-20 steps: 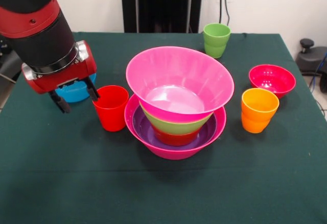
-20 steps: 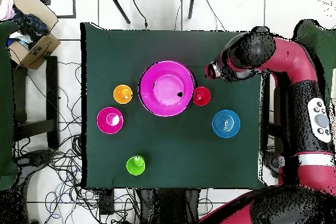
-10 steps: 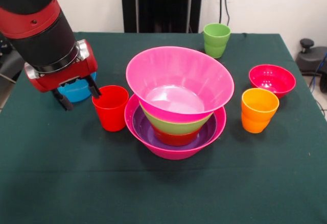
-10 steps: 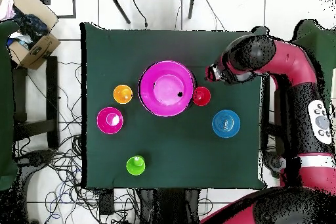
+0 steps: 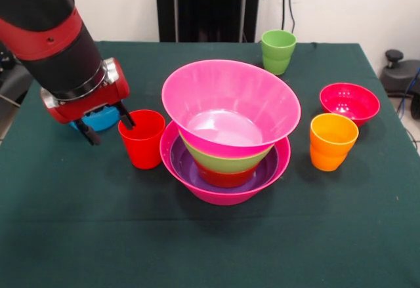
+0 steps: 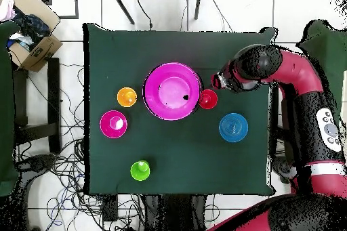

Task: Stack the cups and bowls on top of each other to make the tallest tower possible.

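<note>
The tower stands mid-table: a large hot-pink bowl (image 5: 225, 193) as base holds a purple, an orange-red and a lime green bowl, with a second hot-pink bowl (image 5: 230, 101) tilted on top; from above the tower (image 6: 172, 91) shows as one pink disc. A red cup (image 5: 142, 138) (image 6: 208, 99) stands upright just left of it. My gripper (image 5: 108, 126) is open at that cup's left rim, one finger at the rim and the other outside it. The lime green cup (image 5: 278, 51), orange cup (image 5: 333, 142), crimson bowl (image 5: 349, 103) and blue bowl (image 5: 102, 119) stand apart.
The blue bowl sits partly hidden behind my gripper. In the overhead view the arm (image 6: 284, 69) reaches in from the right edge of the green-clothed table (image 6: 183, 154). A cardboard box (image 6: 32, 38) lies off the table.
My gripper has shifted a little toward the red cup and lower, covering more of the blue bowl. The cups and bowls have not moved.
</note>
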Controlling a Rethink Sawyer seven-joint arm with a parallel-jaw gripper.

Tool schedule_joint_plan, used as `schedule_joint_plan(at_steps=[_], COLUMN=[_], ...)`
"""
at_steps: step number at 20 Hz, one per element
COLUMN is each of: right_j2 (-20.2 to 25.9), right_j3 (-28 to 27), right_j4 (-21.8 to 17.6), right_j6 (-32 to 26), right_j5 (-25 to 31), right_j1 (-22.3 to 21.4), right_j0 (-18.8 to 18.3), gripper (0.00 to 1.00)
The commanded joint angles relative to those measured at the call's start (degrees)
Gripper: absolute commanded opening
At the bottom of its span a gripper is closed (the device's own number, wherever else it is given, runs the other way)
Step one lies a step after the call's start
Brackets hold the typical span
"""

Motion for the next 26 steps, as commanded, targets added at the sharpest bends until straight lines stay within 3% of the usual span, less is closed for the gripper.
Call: schedule_joint_plan(at_steps=[1, 14, 26], right_j2=[-1.3, -2.2, -3.9], right_j3=[4.1, 4.5, 2.6], right_j4=[-2.2, -3.1, -7.2], right_j6=[-9.4, -8.6, -10.2], right_j5=[-6.2, -8.4, -12.0], right_j1=[2.9, 3.4, 2.9], right_j0=[0.4, 0.9, 2.2], gripper=[1.0, 1.0, 1.0])
